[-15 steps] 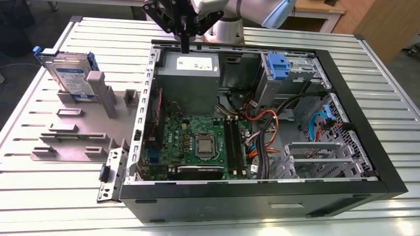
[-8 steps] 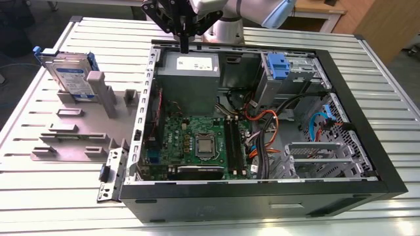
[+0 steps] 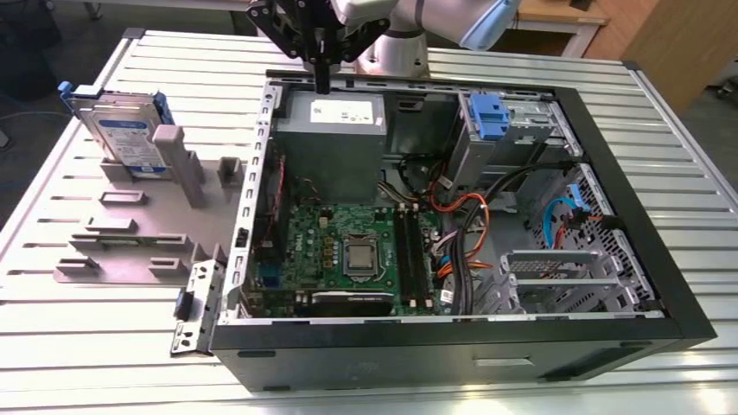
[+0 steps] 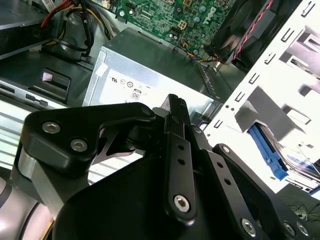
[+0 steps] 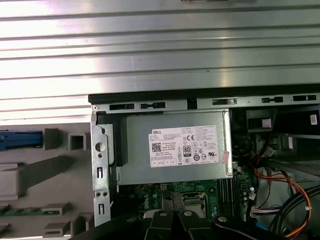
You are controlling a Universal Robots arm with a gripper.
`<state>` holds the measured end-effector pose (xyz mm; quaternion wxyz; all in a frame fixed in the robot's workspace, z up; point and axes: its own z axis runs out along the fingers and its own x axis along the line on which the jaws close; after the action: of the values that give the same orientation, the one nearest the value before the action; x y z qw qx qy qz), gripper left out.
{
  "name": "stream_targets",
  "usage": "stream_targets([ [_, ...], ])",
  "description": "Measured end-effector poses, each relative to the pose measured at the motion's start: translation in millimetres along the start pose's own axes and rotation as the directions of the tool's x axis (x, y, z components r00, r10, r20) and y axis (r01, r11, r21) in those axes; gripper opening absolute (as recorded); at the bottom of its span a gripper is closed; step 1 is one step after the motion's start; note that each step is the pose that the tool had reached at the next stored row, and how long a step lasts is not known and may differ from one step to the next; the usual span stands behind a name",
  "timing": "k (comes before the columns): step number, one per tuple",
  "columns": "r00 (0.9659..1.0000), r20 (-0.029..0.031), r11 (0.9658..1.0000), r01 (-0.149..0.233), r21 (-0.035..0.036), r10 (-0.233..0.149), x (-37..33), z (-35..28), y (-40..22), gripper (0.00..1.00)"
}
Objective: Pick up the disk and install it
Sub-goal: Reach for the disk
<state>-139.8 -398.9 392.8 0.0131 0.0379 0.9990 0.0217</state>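
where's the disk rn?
At the exterior view's left, the disk stands on edge in the grey fixture on the table, outside the open computer case. The claw is apart from it, above the power supply.

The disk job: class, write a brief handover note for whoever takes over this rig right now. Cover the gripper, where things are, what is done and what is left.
Gripper: fingers shut, holding nothing, hovering over the power supply inside the open computer case.
Disk: standing on edge in the grey holder on the table, at the exterior view's left, outside the case.
Done: nothing visible.
Left: disk not yet picked up or installed.
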Motion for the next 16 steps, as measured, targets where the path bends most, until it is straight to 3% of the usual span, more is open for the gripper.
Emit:
stream_targets([
  [16,1.0,0.0,1.0,0.0,0.0,0.0,3.5,0.2,-0.3,0.11],
])
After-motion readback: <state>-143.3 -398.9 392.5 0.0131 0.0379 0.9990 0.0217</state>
